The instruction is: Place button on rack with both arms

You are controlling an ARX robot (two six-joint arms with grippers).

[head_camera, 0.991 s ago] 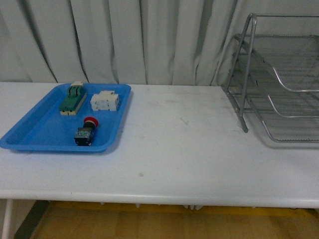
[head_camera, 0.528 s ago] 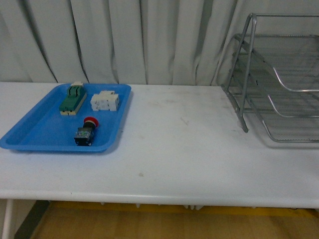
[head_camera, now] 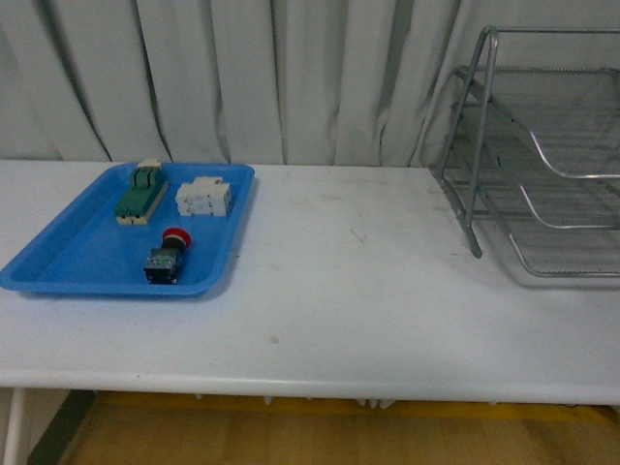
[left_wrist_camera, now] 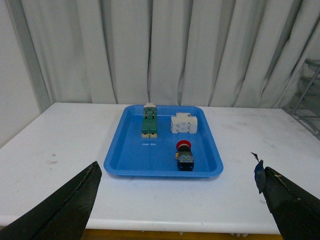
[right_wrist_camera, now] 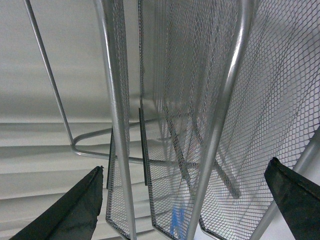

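**White counter, long carry: where the button could be lost**

Pale curtain [head_camera: 242, 77] hangs behind a white counter [head_camera: 368, 291]. At the counter's left end sits a blue tray [head_camera: 58, 262]. The button [head_camera: 167, 257] lies on its side near the tray's front rim, red cap toward the back edge. The rack [head_camera: 542, 145] stands at the far right corner, well apart from it. The left gripper [left_wrist_camera: 176, 164] hovers short of the tray, jaws spread wide with nothing between them. The right gripper [right_wrist_camera: 184, 169], equally wide and empty, is close against the rack's mesh.

From here, several things look risky. The round cap and collar may let the button roll or twist out of a pinch taken across them. The tray looks light and may slide if nudged at its rim. The gap probably calls for a handover between arms, and a mistimed release there would drop the part. So near the wire, the right gripper could also snag it.
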